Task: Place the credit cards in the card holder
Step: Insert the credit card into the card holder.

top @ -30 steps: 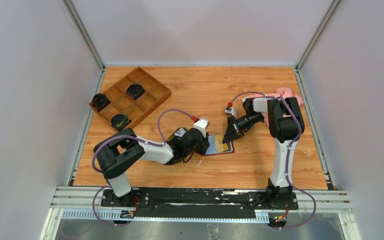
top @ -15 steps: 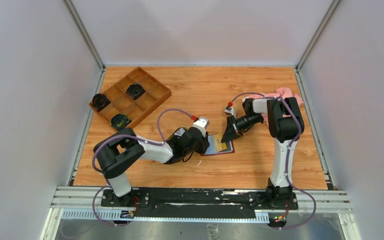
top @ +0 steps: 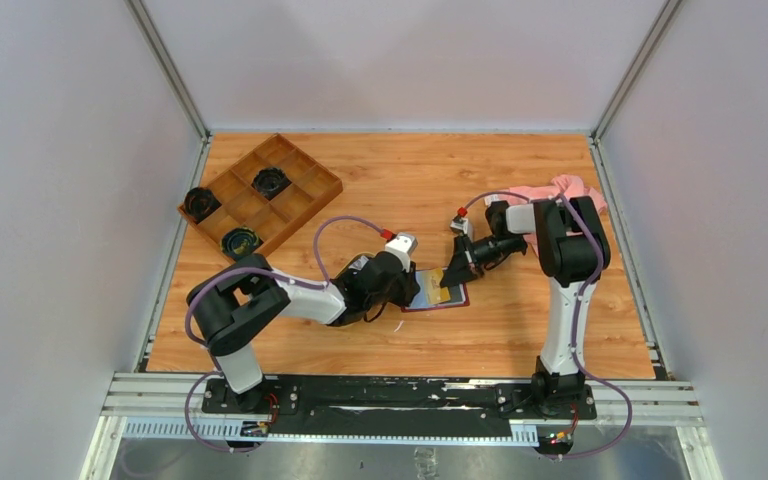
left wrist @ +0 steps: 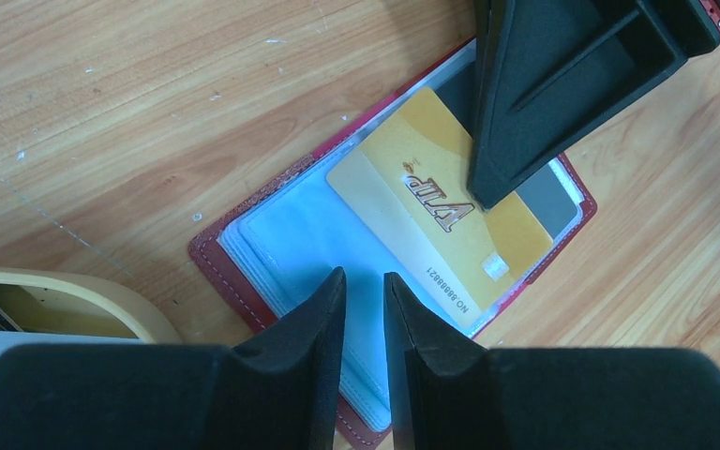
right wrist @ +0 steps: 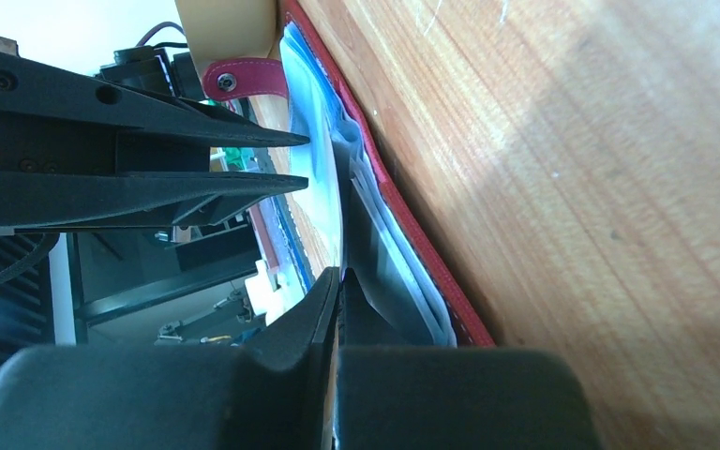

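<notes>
Credit card (left wrist: 403,211) (gold) lies straight across the open card holder (left wrist: 208,251), pinned under closed right fingers (left wrist: 544,94), long side facing left fingers (left wrist: 309,356), narrowly apart.

Setting: robotics lab test cell. Evidence — plain white panel walls (top: 60,150), aluminium mounting rail (top: 650,397), wood-grain tabletop (top: 410,170).
</notes>
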